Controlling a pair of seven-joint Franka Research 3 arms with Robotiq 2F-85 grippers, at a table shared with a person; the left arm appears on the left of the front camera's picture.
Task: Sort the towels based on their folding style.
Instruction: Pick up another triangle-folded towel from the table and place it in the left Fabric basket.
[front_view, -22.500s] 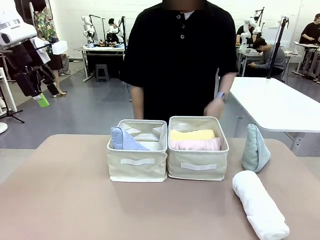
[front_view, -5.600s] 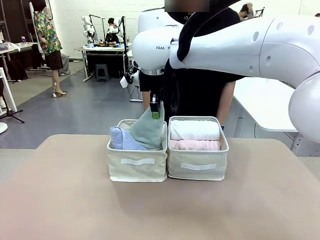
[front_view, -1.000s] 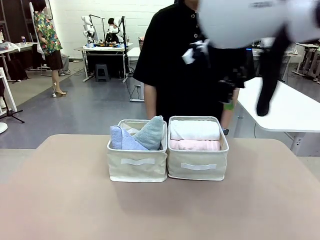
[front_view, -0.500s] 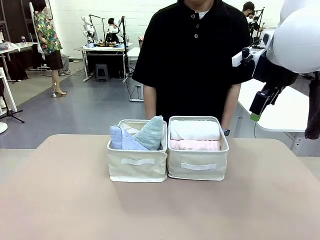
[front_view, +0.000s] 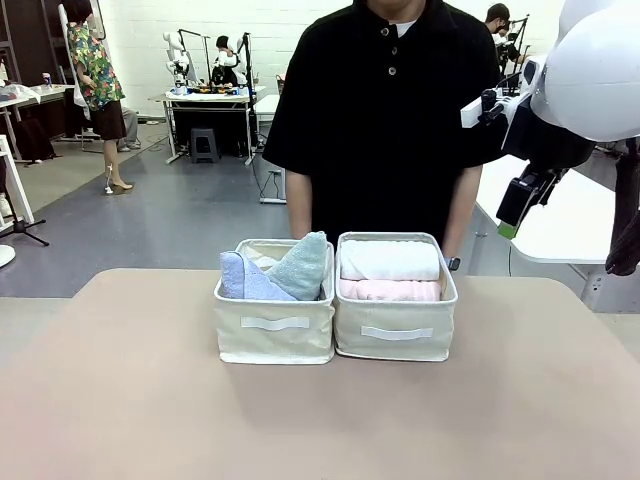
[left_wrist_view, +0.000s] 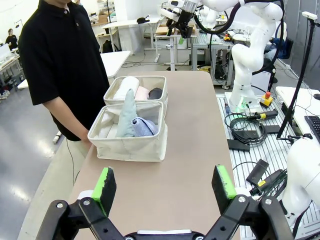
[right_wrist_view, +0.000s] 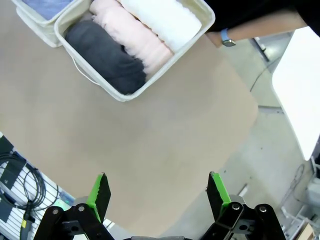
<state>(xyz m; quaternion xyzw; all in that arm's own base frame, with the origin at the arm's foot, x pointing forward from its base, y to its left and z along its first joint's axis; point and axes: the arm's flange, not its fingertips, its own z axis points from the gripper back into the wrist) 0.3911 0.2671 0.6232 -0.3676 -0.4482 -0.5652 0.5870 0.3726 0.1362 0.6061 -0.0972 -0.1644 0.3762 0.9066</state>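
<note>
Two cream bins stand side by side mid-table. The left bin (front_view: 275, 335) holds the lavender-blue cone towel (front_view: 243, 280) and the pale teal cone towel (front_view: 300, 262). The right bin (front_view: 395, 340) holds the white roll (front_view: 388, 259) and the pink roll (front_view: 390, 290); the dark grey roll (right_wrist_view: 105, 55) lies beside them in the right wrist view. The yellow roll is hidden. My right gripper (front_view: 510, 228) hangs open and empty high at the right, away from the bins. My left gripper (left_wrist_view: 164, 182) is open and empty, well above the table's end.
A person in a black shirt (front_view: 380, 110) stands right behind the bins, arms down, a watch (right_wrist_view: 227, 37) on one wrist. A white table (front_view: 560, 215) stands at the far right. Bare tabletop (front_view: 320, 420) lies in front of the bins.
The teal cone and the white roll, on the table at first, now sit in the bins. My right arm has swung away from the bins to the upper right.
</note>
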